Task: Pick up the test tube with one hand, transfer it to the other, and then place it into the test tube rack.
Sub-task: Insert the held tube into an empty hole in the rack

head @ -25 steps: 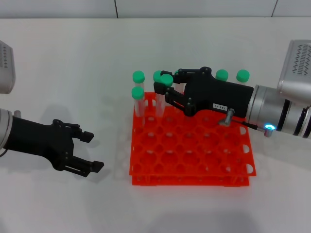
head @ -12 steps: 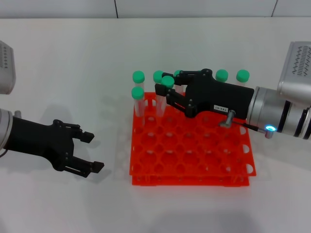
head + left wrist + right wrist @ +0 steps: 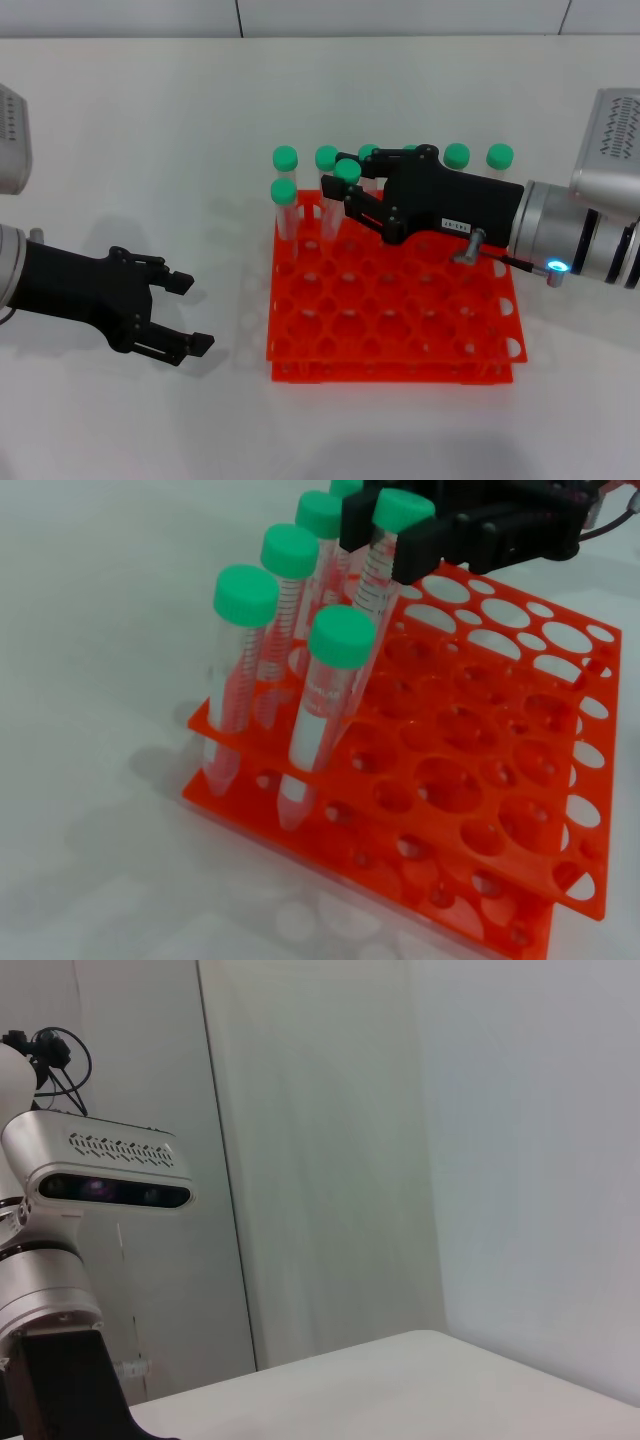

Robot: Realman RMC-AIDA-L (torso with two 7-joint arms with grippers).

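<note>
The orange-red test tube rack lies mid-table and also shows in the left wrist view. My right gripper reaches over its back rows and is shut on a green-capped test tube just below the cap. In the left wrist view the right gripper holds that tube tilted, its lower end down among the rack's back-left holes. My left gripper is open and empty, low over the table left of the rack.
Several other green-capped tubes stand in the rack's back rows, such as two at the left corner and two at the back right. The right wrist view shows a wall and a silver arm housing.
My right gripper with the tube has moved slightly down. The left arm has not moved.
</note>
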